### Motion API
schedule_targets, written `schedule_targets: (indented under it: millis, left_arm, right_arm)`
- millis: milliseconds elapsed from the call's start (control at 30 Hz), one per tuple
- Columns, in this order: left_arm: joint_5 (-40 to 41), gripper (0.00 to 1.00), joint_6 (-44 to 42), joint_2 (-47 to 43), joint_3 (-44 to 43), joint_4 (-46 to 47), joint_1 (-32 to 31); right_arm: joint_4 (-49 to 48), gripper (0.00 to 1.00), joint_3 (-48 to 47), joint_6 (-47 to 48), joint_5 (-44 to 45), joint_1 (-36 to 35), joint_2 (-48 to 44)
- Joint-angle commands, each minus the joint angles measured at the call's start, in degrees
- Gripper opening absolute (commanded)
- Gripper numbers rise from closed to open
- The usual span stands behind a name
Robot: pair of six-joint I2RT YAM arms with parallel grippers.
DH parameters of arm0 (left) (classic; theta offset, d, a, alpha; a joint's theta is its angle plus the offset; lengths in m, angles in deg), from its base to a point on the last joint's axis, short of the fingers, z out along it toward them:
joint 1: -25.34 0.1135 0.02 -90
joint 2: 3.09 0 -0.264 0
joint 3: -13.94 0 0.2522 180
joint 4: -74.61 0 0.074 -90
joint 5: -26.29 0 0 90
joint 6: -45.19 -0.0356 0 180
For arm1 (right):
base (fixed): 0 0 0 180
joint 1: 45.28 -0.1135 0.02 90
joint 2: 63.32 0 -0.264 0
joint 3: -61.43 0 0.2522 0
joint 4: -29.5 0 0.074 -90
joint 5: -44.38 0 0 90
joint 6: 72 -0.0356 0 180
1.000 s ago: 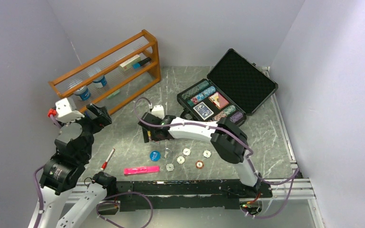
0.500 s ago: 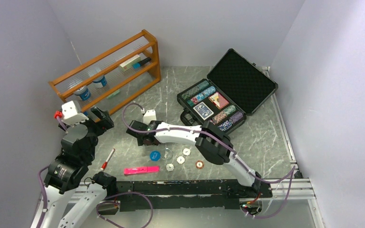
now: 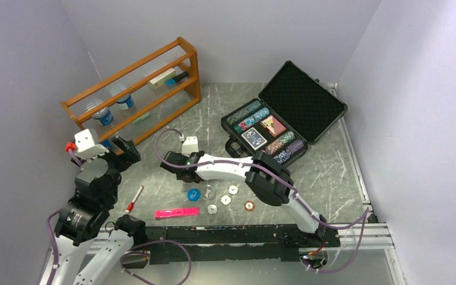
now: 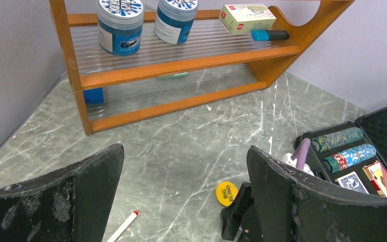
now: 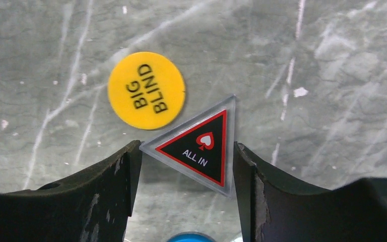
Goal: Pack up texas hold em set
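Note:
The black case (image 3: pixel 309 98) lies open at the back right, with chip stacks (image 3: pixel 246 116) and card decks (image 3: pixel 254 138) in its tray. My right gripper (image 5: pixel 186 151) is shut on a clear triangular "ALL IN" button (image 5: pixel 199 143) and holds it just above the table. It shows left of centre in the top view (image 3: pixel 175 161). A yellow "BIG BLIND" button (image 5: pixel 146 89) lies just beyond it and also shows in the left wrist view (image 4: pixel 227 193). A blue button (image 3: pixel 193 193), small white discs (image 3: pixel 233 190) and an orange chip (image 3: pixel 249 206) lie near the front. My left gripper (image 4: pixel 184 201) is open and empty.
A wooden shelf (image 3: pixel 136 89) with blue jars (image 4: pixel 121 25), a small box and a marker stands at the back left. A pink marker (image 3: pixel 177 212) and a red-tipped pen (image 3: pixel 134 199) lie near the front edge.
My right gripper has moved slightly down. The left arm has shifted only slightly.

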Motion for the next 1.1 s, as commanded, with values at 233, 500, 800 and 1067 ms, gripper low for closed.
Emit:
schedule_targets:
  millis: [233, 500, 800, 1067]
  left_arm:
    - [-0.5, 0.97, 0.8, -0.5, 0.5, 0.8, 0.2]
    - [0.1, 0.97, 1.1, -0.3, -1.2, -1.3, 0.2]
    - [-1.1, 0.97, 1.8, 0.5, -1.4, -1.3, 0.2]
    - [-2.1, 0.97, 1.7, 2.5, -1.5, 0.1, 0.2]
  right_arm:
    - [-4.9, 0.51, 9.9, 8.1, 2.2, 2.2, -10.2]
    - [-11.1, 0.52, 17.8, 12.3, 1.2, 4.4, -19.9]
    - [-12.9, 0.53, 21.0, 16.3, 3.0, 10.2, -28.5]
    - [-14.2, 0.54, 26.7, 19.6, 0.9, 23.9, -33.4]
